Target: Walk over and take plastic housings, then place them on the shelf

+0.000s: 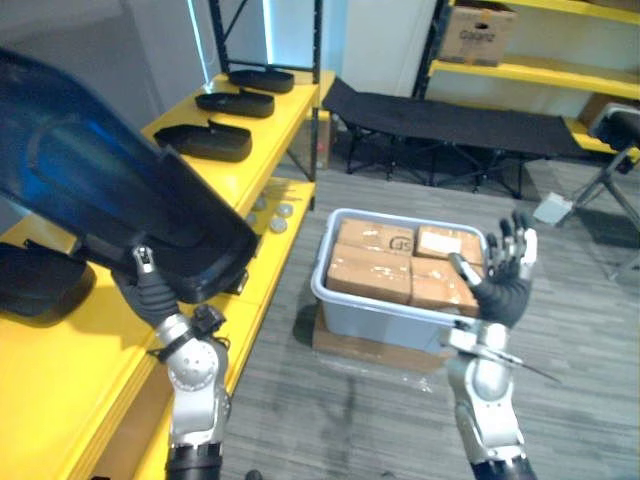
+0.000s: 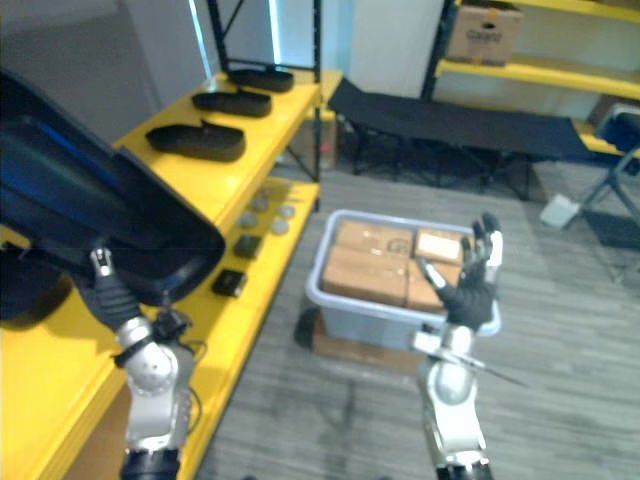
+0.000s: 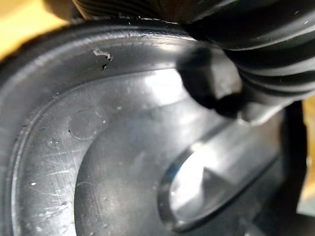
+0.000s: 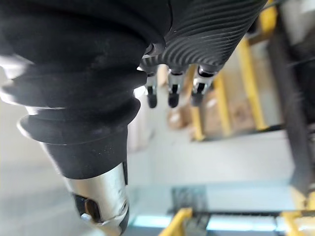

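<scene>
Black housing is sitting clamped in the left hand, another housing lying beneath on the shelf; right hand is hovering spread, empty, by boxes.

Glossy black housing, yellow shelf, grey bin (brown boxes inside).

Left arm, right arm: silver-grey metal shells in rounded segments, with a bulbous section just below each wrist.

Left hand — dark ribbed cover over back and wrist; the thumb has a silver segment.

Right hand — same dark cover. Its fingers are silver and end in dark tips.

Right wrist view: the cover looks like a black bellows, finely ribbed on the hand's back. Below it is a polished silver collar with a dark recessed slot.
</scene>
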### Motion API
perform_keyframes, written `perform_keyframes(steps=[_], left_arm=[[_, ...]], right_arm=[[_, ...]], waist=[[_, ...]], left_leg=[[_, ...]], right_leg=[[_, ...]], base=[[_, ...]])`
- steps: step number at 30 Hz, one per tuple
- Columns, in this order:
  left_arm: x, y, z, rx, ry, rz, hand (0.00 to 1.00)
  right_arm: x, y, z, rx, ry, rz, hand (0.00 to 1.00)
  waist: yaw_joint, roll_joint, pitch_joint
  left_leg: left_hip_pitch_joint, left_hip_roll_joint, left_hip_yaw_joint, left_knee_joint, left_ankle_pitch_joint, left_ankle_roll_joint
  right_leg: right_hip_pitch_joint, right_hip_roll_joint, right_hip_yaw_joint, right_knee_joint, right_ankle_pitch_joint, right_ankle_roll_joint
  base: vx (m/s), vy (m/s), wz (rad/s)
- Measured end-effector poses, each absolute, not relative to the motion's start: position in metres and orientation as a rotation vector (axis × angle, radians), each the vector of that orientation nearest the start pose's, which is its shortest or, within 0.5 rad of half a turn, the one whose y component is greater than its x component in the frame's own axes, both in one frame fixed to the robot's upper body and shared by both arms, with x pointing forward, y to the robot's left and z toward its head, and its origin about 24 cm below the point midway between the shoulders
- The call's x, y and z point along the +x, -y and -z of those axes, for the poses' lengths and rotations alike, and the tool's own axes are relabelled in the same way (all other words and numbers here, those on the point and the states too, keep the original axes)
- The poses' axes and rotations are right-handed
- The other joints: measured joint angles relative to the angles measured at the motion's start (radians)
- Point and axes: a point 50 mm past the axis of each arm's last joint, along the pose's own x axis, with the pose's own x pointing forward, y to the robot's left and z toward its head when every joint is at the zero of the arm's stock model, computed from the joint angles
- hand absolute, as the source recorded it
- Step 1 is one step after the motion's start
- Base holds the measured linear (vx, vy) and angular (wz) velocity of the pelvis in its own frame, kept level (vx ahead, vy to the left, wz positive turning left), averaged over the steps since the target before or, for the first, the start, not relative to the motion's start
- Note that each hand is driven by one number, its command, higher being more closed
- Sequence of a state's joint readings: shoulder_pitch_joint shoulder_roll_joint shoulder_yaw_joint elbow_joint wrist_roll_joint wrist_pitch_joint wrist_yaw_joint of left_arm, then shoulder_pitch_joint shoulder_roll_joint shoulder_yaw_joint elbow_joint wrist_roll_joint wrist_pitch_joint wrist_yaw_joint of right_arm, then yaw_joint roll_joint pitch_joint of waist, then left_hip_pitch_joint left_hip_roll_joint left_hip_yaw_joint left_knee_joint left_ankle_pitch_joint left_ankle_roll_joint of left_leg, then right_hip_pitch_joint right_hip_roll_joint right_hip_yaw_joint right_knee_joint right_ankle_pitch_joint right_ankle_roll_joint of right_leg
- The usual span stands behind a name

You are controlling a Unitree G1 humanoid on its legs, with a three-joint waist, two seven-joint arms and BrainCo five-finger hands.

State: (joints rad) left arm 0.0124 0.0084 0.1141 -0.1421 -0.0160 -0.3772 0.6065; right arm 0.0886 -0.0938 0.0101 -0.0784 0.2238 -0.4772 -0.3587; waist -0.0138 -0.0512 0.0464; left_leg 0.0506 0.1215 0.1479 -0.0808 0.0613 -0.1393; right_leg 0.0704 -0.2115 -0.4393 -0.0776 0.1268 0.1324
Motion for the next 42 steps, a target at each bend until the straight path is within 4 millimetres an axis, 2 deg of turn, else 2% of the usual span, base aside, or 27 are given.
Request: perform_keyframes(steps=[1,3,5,7,12,16,18,19,21,26,28,29,30,32,34,36,37,38,39,40,41,42], left_arm=[[0.225,-0.205,-0.101,-0.135,0.500,-0.711,1.00],[0.216,-0.203,-0.100,-0.152,0.498,-0.717,1.00],[0.207,-0.205,-0.100,-0.142,0.497,-0.710,1.00],[0.198,-0.209,-0.099,-0.132,0.490,-0.709,1.00],[0.182,-0.225,-0.103,-0.088,0.513,-0.767,1.00],[0.165,-0.242,-0.112,-0.043,0.556,-0.861,1.00],[0.153,-0.251,-0.117,-0.011,0.581,-0.915,1.00],[0.150,-0.254,-0.118,-0.002,0.584,-0.930,1.00],[0.136,-0.264,-0.114,0.026,0.564,-1.002,1.00],[0.108,-0.278,-0.104,0.041,0.507,-1.114,1.00],[0.103,-0.278,-0.101,0.031,0.500,-1.129,1.00],[0.104,-0.277,-0.102,0.030,0.505,-1.117,1.00],[0.109,-0.275,-0.104,0.019,0.526,-1.079,1.00],[0.117,-0.268,-0.108,-0.004,0.573,-1.004,1.00],[0.121,-0.264,-0.112,-0.015,0.612,-0.964,1.00],[0.126,-0.261,-0.115,-0.029,0.633,-0.932,1.00],[0.132,-0.258,-0.118,-0.041,0.650,-0.894,1.00],[0.140,-0.252,-0.122,-0.049,0.674,-0.833,1.00],[0.144,-0.249,-0.125,-0.051,0.685,-0.797,1.00],[0.154,-0.242,-0.129,-0.056,0.702,-0.719,1.00],[0.159,-0.239,-0.132,-0.051,0.715,-0.669,1.00],[0.168,-0.233,-0.137,-0.049,0.734,-0.604,1.00]], right_arm=[[0.221,0.194,-0.073,0.199,0.403,0.396,0.00],[0.213,0.199,-0.041,0.164,0.235,0.408,0.00],[0.204,0.202,-0.023,0.187,0.141,0.397,0.00],[0.200,0.204,-0.018,0.219,0.122,0.382,0.00],[0.208,0.197,-0.025,0.292,0.191,0.268,0.00],[0.228,0.162,-0.026,0.312,0.185,0.087,0.00],[0.238,0.137,-0.025,0.296,0.159,-0.055,0.00],[0.240,0.131,-0.026,0.292,0.156,-0.088,0.00],[0.245,0.111,-0.029,0.277,0.157,-0.175,0.00],[0.255,0.100,-0.042,0.271,0.195,-0.227,0.00],[0.254,0.096,-0.042,0.275,0.183,-0.230,0.00],[0.252,0.097,-0.040,0.279,0.170,-0.206,0.00],[0.248,0.101,-0.038,0.285,0.154,-0.167,0.00],[0.243,0.107,-0.036,0.273,0.145,-0.106,0.00],[0.243,0.110,-0.035,0.239,0.148,-0.090,0.00],[0.243,0.108,-0.039,0.199,0.171,-0.098,0.00],[0.243,0.109,-0.039,0.192,0.180,-0.096,0.00],[0.243,0.112,-0.039,0.185,0.189,-0.082,0.00],[0.242,0.114,-0.039,0.185,0.193,-0.073,0.00],[0.241,0.121,-0.040,0.183,0.200,-0.045,0.00],[0.240,0.125,-0.041,0.184,0.208,-0.029,0.00],[0.238,0.133,-0.042,0.182,0.222,-0.001,0.00]], waist=[[-0.001,0.003,-0.001],[-0.003,0.010,-0.003],[-0.003,0.018,-0.002],[-0.001,0.026,-0.001],[0.016,0.029,-0.002],[0.067,0.029,-0.003],[0.112,0.028,-0.002],[0.120,0.026,-0.001],[0.170,0.023,0.000],[0.223,0.005,0.005],[0.218,0.003,0.017],[0.214,0.006,0.030],[0.194,-0.002,0.033],[0.178,-0.002,0.037],[0.196,0.005,0.052],[0.194,0.016,0.079],[0.188,0.026,0.094],[0.173,0.032,0.103],[0.162,0.032,0.106],[0.144,0.028,0.108],[0.139,0.023,0.109],[0.122,0.016,0.113]], left_leg=[[0.000,0.000,0.000,0.000,0.000,0.000],[-0.001,0.001,0.000,0.000,-0.002,-0.001],[-0.002,0.001,-0.001,0.000,-0.003,-0.001],[-0.005,0.000,-0.004,0.000,-0.003,-0.001],[-0.035,-0.005,-0.063,0.000,0.003,-0.001],[-0.053,-0.020,-0.143,0.001,0.007,-0.001],[-0.068,-0.033,-0.201,0.001,0.016,0.004],[-0.072,-0.036,-0.215,0.001,0.017,0.003],[-0.076,-0.047,-0.255,0.001,0.018,0.004],[-0.068,-0.048,-0.282,0.015,0.014,0.004],[-0.073,-0.053,-0.306,0.023,0.012,0.005],[-0.077,-0.056,-0.310,0.027,0.005,0.017],[-0.112,-0.058,-0.285,0.062,0.004,0.029],[-0.158,-0.045,-0.217,0.096,0.026,0.037],[-0.171,-0.055,-0.221,0.091,0.044,0.031],[-0.182,-0.068,-0.219,0.089,0.050,0.041],[-0.195,-0.073,-0.214,0.089,0.053,0.045],[-0.211,-0.075,-0.207,0.089,0.063,0.059],[-0.218,-0.077,-0.203,0.086,0.070,0.068],[-0.226,-0.081,-0.197,0.071,0.090,0.077],[-0.226,-0.088,-0.206,0.059,0.103,0.074],[-0.227,-0.101,-0.231,0.044,0.124,0.066]], right_leg=[[0.000,0.000,0.000,-0.001,0.000,0.000],[0.000,0.001,0.000,-0.001,-0.003,0.004],[0.000,0.001,-0.001,-0.001,-0.004,0.005],[0.000,0.000,-0.005,-0.001,-0.005,0.006],[0.013,-0.002,-0.065,-0.001,-0.009,0.011],[0.057,-0.009,-0.142,-0.001,-0.024,0.022],[0.081,-0.012,-0.200,0.001,-0.033,0.029],[0.087,-0.013,-0.217,0.001,-0.034,0.030],[0.110,-0.016,-0.254,0.004,-0.045,0.034],[0.130,-0.022,-0.280,0.045,-0.081,0.036],[0.155,-0.023,-0.314,0.054,-0.093,0.035],[0.178,-0.023,-0.348,0.055,-0.107,0.039],[0.204,-0.024,-0.407,0.061,-0.121,0.048],[0.226,-0.029,-0.488,0.086,-0.131,0.054],[0.224,-0.039,-0.500,0.100,-0.133,0.054],[0.226,-0.053,-0.500,0.115,-0.141,0.048],[0.215,-0.059,-0.485,0.131,-0.168,0.043],[0.177,-0.048,-0.389,0.162,-0.219,0.032],[0.159,-0.043,-0.341,0.179,-0.241,0.024],[0.134,-0.044,-0.278,0.220,-0.275,-0.001],[0.125,-0.046,-0.227,0.237,-0.280,-0.011],[0.124,-0.049,-0.165,0.253,-0.279,-0.009]], base=[[0.00,0.000,0.00],[0.00,0.000,0.00],[0.00,0.000,0.00],[0.00,0.004,0.07],[-0.01,-0.002,0.33],[0.00,-0.001,0.61],[0.00,-0.008,0.76],[0.00,-0.010,0.63],[0.01,-0.003,0.53],[0.01,-0.005,0.22],[-0.04,-0.021,0.41],[-0.09,-0.029,0.92],[-0.08,-0.022,1.15],[-0.05,0.030,1.27],[-0.04,0.127,0.64],[-0.07,0.125,0.40],[-0.12,0.107,0.54],[-0.14,0.088,0.68],[-0.16,0.053,0.84],[-0.09,0.028,0.66],[-0.04,0.038,0.78],[0.02,0.036,0.60]])
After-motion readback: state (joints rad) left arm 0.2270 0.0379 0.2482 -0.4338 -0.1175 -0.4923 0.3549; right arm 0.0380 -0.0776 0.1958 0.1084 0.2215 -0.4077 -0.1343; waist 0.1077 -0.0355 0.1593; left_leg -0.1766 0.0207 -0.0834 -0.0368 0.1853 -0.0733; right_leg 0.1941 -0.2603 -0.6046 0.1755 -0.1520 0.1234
